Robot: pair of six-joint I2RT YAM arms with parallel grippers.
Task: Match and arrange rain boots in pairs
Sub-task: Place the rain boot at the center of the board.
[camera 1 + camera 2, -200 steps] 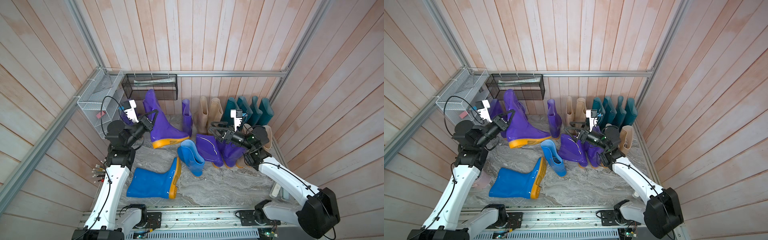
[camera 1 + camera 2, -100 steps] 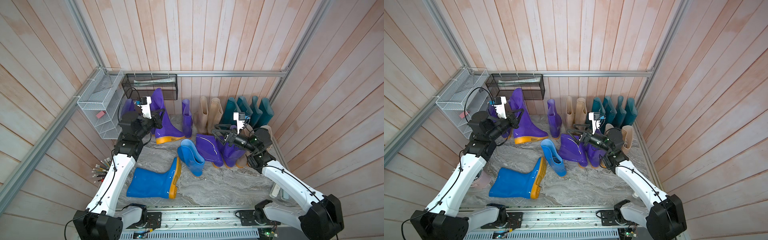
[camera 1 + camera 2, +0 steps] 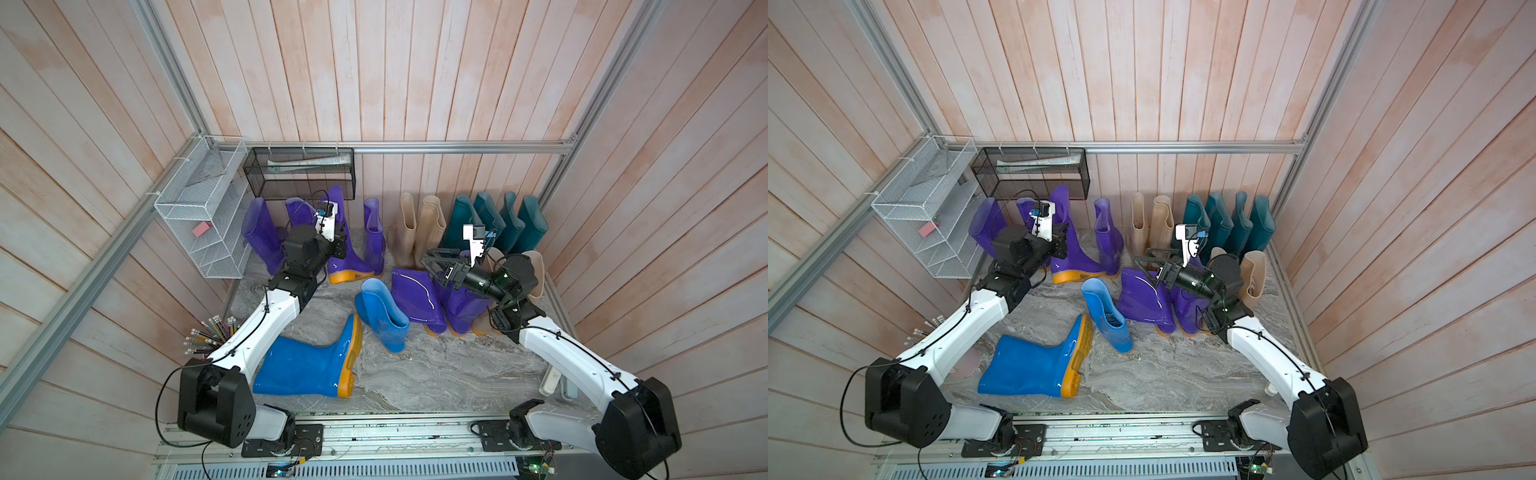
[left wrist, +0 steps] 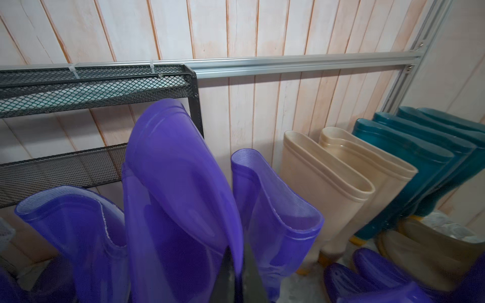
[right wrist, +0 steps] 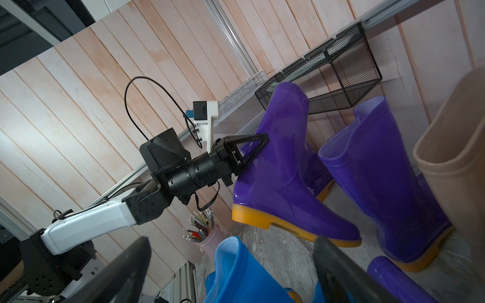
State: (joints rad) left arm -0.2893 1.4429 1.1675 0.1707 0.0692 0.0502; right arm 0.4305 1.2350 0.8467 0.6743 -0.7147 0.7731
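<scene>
I see left tool (image 5: 258,147) pinching purple boot (image 5: 283,168) at its shaft | right tool (image 3: 433,264) spread wide near other purple boots (image 3: 415,299)

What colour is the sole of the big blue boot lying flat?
Orange-yellow; the sole shows best in a top view.

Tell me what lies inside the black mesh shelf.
A pale, flat item lies in the shelf's top tier; mesh blurs what it is. A purple boot hides part of the lower tier.

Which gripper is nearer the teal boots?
Right: the right gripper hangs open close by the teal boots; the left gripper, shut on a purple boot, sits beyond the beige boots.
</scene>
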